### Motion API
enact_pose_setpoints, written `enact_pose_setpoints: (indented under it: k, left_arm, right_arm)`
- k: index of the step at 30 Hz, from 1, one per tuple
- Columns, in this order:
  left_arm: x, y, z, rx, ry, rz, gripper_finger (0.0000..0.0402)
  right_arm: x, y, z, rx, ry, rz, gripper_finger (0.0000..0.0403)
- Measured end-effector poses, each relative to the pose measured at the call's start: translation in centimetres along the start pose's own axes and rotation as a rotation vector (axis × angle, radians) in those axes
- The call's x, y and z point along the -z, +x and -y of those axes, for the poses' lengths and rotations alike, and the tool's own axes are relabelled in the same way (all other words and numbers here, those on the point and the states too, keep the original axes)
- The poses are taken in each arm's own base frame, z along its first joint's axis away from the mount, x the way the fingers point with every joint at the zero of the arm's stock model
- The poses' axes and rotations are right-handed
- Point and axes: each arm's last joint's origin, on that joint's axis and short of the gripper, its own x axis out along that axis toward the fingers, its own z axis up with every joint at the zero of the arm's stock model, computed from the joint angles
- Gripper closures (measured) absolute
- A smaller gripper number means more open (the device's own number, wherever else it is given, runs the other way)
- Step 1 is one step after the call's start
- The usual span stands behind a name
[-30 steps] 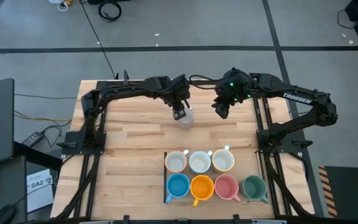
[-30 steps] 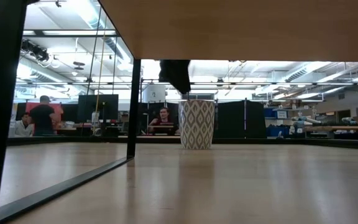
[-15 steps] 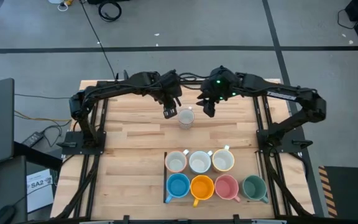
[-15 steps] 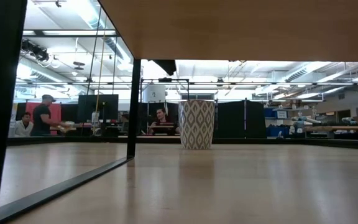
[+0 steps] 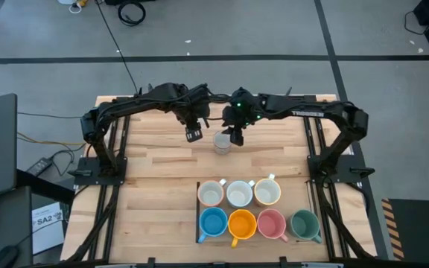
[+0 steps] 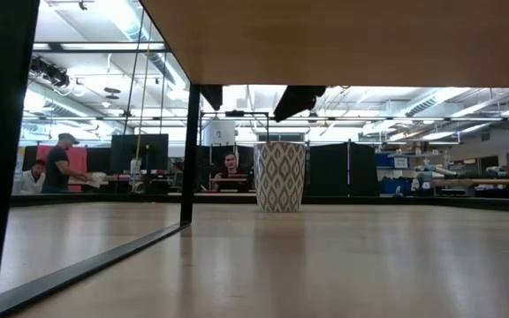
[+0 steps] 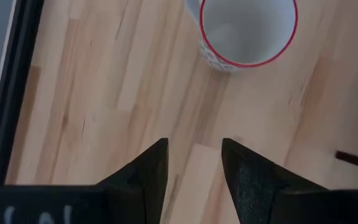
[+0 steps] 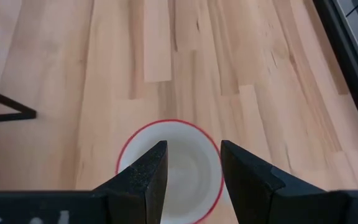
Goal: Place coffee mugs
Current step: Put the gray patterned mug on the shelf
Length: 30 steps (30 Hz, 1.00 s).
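Right gripper [image 5: 236, 137], high view: just beside the patterned cup [image 5: 222, 143], on its right-arm side. A second ago it was well off from the cup; it has closed in. Left gripper [image 5: 194, 135]: just off the cup's other side, where a second ago it stood over the rim; I read that as a release and retreat. The cup stands alone on the table [image 5: 155, 193], well apart from the mugs lined up toward the front edge: white mug [image 5: 211, 193], second white mug [image 5: 238, 193], cream mug [image 5: 267, 193], then blue mug [image 5: 214, 222], orange mug [image 5: 242, 223], pink mug [image 5: 272, 224] and green mug [image 5: 304, 223].

Low view: cup [image 6: 280, 177] upright, nothing touching it. Right gripper [image 6: 299, 100] overhead and slightly to one side. Left gripper [image 6: 211, 95] higher and farther off than before.

Left wrist view: left gripper [image 7: 194, 168] has its fingers spread and empty; the red-rimmed cup [image 7: 247, 31] lies ahead of them, clear of both.

Right wrist view: right gripper [image 8: 193, 165] has its fingers parted, with the cup's mouth [image 8: 179, 134] directly under the gap; no contact yet that I can see.

Judgement: handover of the job from left arm to right. The cup looks next in line for the rows, likely the free place beside the cream mug.
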Motion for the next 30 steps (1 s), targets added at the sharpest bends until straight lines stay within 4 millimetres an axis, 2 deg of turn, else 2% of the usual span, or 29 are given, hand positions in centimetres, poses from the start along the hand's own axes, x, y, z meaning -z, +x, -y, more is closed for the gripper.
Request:
enact_pose_setpoints:
  k: [3,12,22,30]
  left_arm:
    - [0.0,0.3,0.0,0.000,0.009,0.007,0.0246]
    - [1.4,3.4,0.1,0.006,0.003,-0.054,0.0246]
    - [1.5,3.7,0.1,0.006,-0.001,-0.061,0.0246]
    - [1.4,3.7,0.1,0.006,0.000,-0.050,0.0246]
  right_arm:
    - [0.2,1.0,0.2,0.003,0.001,-0.009,0.0248]
    - [0.8,2.6,1.1,0.025,-0.039,-0.049,0.0248]
    - [1.9,4.6,1.8,-0.030,-0.008,-0.102,0.0248]
    - [2.0,4.6,1.8,-0.033,-0.005,-0.116,0.0260]
